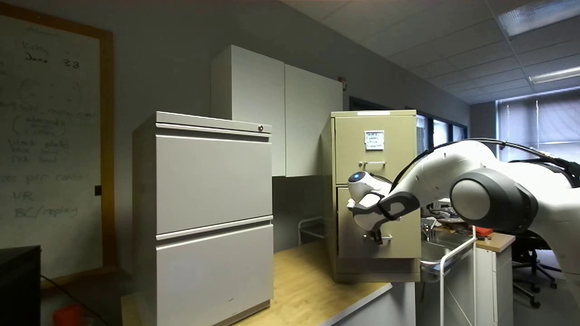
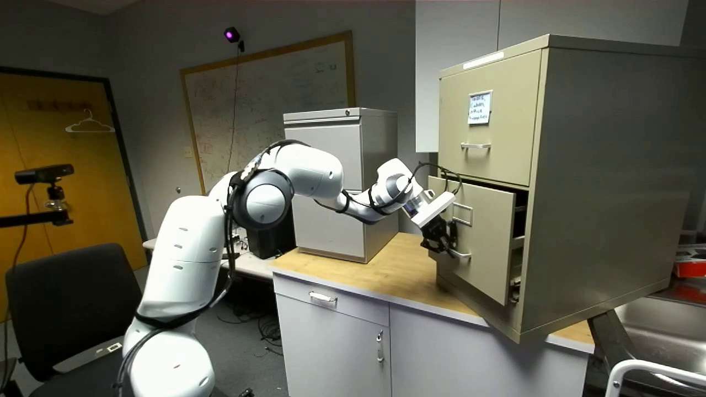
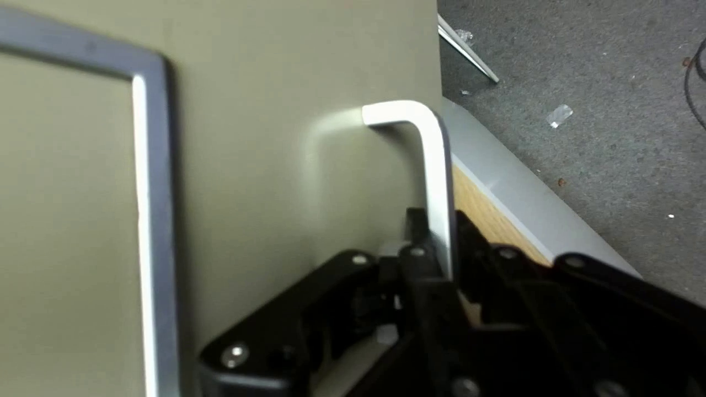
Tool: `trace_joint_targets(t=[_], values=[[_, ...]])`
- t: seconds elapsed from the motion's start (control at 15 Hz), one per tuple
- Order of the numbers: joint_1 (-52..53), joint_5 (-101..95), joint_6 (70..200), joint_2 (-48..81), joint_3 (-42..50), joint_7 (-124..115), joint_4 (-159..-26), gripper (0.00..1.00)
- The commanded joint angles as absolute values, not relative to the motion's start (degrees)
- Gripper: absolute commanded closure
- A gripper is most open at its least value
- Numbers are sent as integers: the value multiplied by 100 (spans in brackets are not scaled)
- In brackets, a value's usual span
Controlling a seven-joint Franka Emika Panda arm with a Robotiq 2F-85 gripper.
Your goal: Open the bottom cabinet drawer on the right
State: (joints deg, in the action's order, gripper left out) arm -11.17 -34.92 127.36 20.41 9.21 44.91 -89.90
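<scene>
Robotiq gripper (image 3: pixel 442 227): fingers drawn in, pinching the drawer handle (image 3: pixel 436 165), one finger above the bar and one beneath. Carried on the Panda arm (image 2: pixel 187 248), the only arm.

Drawer handle: silver metal bar, long axis level, running crosswise to the fingers. One end shows clear of the grip; the gripper hides the other in the wrist view.

Bottom drawer front (image 2: pixel 488 234): beige metal, directly beyond the fingertips, ajar, standing forward of the filing cabinet (image 2: pixel 601 182). Whether fingertips touch its face: cannot be told.

Governing relation: drawer ahead of the gripper, cabinet body farther beyond. Judged next move: a pull straight back, square to the handle. Judged risk: an aslant pull sliding off the thin bar.

Label frame (image 3: pixel 151 220): on the same front, above the gripper.

Upper drawer (image 2: pixel 513 127): flush, higher above the gripper.

Wood-grain countertop (image 2: pixel 386 264): below the gripper.
</scene>
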Motion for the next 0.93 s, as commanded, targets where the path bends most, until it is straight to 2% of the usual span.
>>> trace_joint_targets(t=[0.0, 0.87], values=[[-765, -3486, 12061, 1557, 770, 4015, -9959, 93], [-557, -4190, 11898, 647, 588, 3369, -11264, 93]])
